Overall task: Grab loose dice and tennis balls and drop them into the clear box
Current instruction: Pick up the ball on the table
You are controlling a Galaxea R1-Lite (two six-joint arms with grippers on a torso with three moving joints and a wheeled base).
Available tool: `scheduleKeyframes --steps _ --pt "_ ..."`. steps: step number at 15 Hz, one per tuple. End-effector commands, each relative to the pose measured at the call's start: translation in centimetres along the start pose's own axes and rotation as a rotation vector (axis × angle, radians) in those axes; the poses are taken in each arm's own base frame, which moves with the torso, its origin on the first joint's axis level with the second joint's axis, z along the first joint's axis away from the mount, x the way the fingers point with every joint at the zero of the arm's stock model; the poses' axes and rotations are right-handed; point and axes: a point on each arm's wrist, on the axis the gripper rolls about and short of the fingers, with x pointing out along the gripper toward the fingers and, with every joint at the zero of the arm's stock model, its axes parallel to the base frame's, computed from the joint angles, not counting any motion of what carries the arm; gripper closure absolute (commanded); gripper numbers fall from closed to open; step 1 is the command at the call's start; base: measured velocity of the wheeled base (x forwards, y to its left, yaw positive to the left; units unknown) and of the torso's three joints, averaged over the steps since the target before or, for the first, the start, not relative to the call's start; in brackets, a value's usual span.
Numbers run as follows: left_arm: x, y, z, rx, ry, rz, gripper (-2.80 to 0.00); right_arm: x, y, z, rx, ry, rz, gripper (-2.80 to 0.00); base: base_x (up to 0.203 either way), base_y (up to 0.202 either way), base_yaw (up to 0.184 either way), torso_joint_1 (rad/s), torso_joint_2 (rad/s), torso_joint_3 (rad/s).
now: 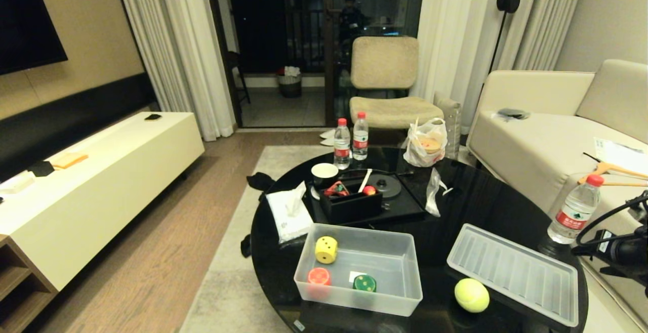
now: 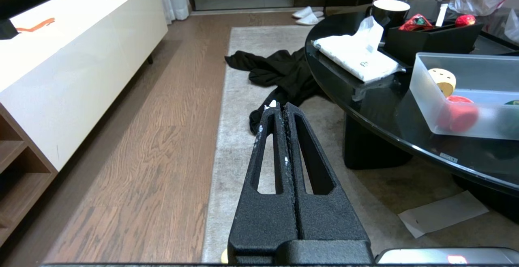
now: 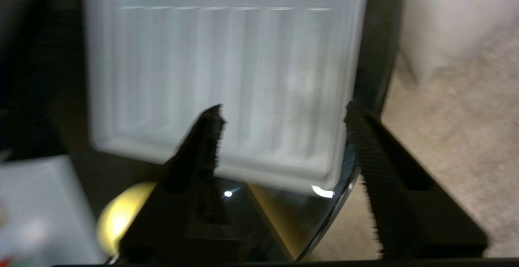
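The fuzzy yellow-green tennis ball (image 1: 472, 295) sits at lower right of the head view, close to the ribbed translucent lid (image 1: 514, 274). The right gripper (image 3: 284, 137), jaws apart and empty, hovers nearest over that lid, ball beside it; the left gripper (image 2: 279, 110) is closed, parked off-table.

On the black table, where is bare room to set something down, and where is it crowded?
Bare: the table between the clear box and the ribbed lid, above the tennis ball. Crowded: the far side around the black organiser box.
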Motion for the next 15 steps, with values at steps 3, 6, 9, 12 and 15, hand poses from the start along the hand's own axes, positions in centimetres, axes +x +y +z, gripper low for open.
scheduleKeyframes --steps 3,6,9,12,15 --pt "0.0 0.0 0.0 0.0 -0.001 0.0 0.0 -10.7 5.5 -1.9 -0.094 0.011 0.17 0.0 0.0 0.0 0.0 0.0 0.0 0.0" --pt "0.0 0.0 0.0 -0.003 -0.003 0.001 0.0 -10.8 9.2 -3.1 -0.193 0.09 0.251 0.0 0.0 0.0 0.0 0.0 0.0 0.0" --pt "0.0 0.0 0.0 -0.003 -0.003 0.0 0.0 -9.0 12.9 -4.1 -0.287 0.173 0.316 0.0 0.0 0.0 0.0 0.0 0.0 0.0" --pt "0.0 0.0 0.0 -0.003 -0.003 0.0 0.0 -5.8 15.4 -4.0 -0.352 0.239 0.293 0.0 0.0 0.0 0.0 0.0 0.0 0.0" --pt "0.0 0.0 0.0 -0.003 -0.003 0.0 0.0 -4.0 17.4 -3.2 -0.4 0.254 0.279 -2.8 0.0 0.0 0.0 0.0 0.0 0.0"
